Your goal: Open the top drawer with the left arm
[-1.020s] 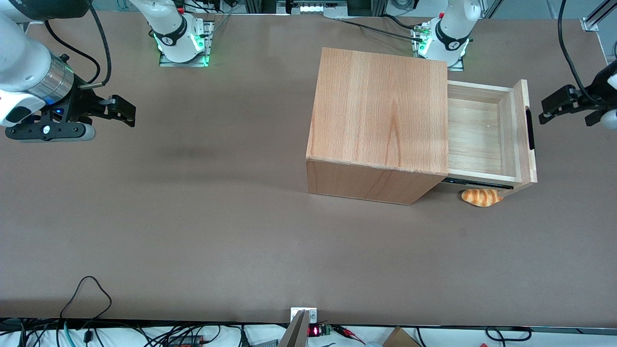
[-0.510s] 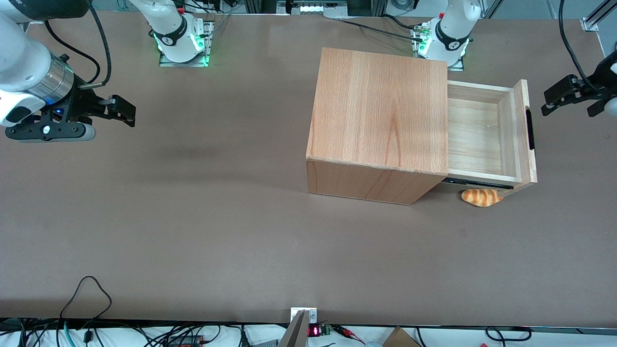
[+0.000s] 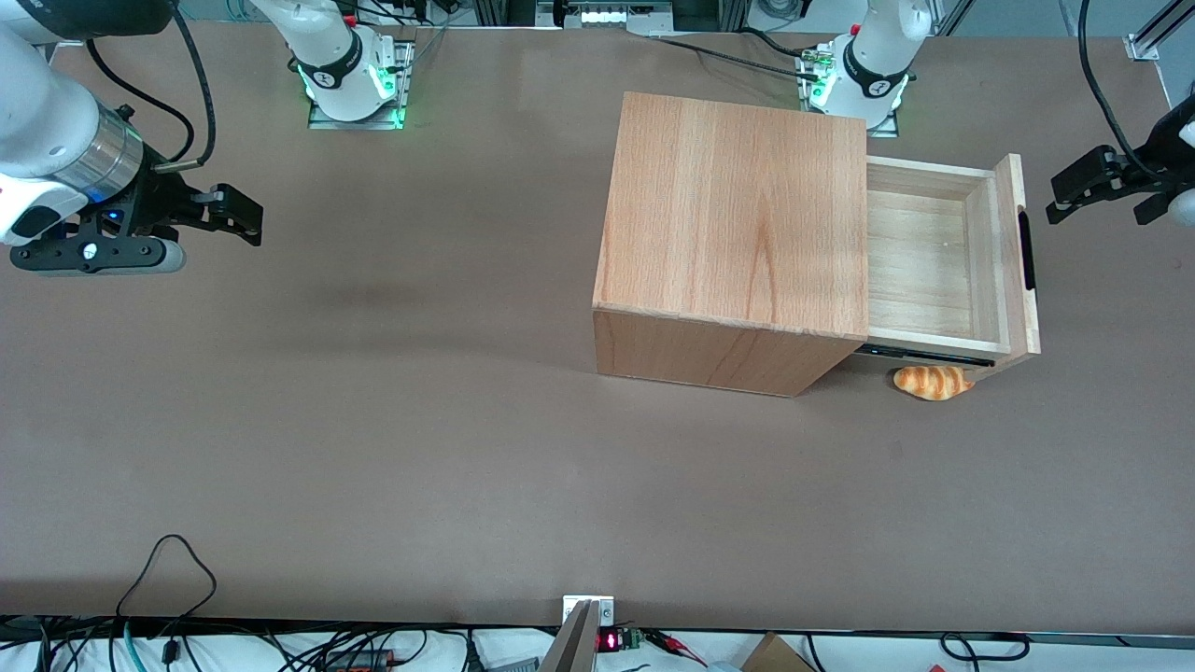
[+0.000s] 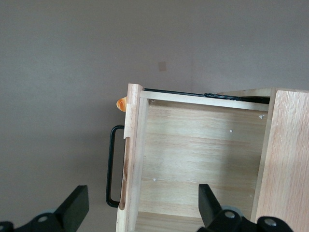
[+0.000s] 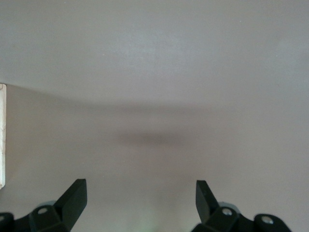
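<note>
The top drawer [image 3: 938, 257] stands pulled well out of the wooden cabinet [image 3: 738, 215], toward the working arm's end of the table [image 3: 373, 448]; its pale plank interior lies bare to view and nothing shows inside it; the flat front panel [image 3: 1016, 252] carries a slim black bar handle [image 3: 1027, 250] on its outer face; in the left wrist view the same drawer [image 4: 198, 164] shows its open box, with the handle [image 4: 113, 166] standing off the panel as a thin black loop; the left arm's gripper [image 3: 1074, 194] hangs in front of the drawer, apart from the handle and touching nothing, slightly farther from the front camera than the handle's middle; its fingers [image 4: 77, 205] are spread wide with nothing between them, one seen over the table and the other over the drawer's interior; the left arm [image 3: 1172, 159] reaches in from the table's edge, a black cable [image 3: 1097, 84] looping above it; a small orange-brown bread roll [image 3: 932, 382] lies on the table just under the drawer's nearer corner, close beside the cabinet's base; in the wrist view only its orange tip [image 4: 121, 103] peeks past the front panel's end.
</note>
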`<state>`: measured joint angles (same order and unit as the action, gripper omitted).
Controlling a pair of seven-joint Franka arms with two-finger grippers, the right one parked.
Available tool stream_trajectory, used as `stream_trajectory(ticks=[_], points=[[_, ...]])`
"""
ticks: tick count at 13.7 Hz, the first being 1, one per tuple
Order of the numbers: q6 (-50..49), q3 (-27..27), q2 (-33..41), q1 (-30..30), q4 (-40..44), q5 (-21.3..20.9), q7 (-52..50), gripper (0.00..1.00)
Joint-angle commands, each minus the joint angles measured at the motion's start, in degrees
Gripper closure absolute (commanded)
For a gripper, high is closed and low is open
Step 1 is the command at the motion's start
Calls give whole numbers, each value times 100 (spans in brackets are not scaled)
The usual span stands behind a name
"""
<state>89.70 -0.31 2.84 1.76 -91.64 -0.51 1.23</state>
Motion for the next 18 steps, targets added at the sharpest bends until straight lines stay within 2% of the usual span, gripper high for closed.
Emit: stream_trajectory(ticks=[1, 18], points=[[47, -110, 94, 97, -56, -90, -70, 0], [-137, -92, 6, 97, 225, -81, 62, 0]])
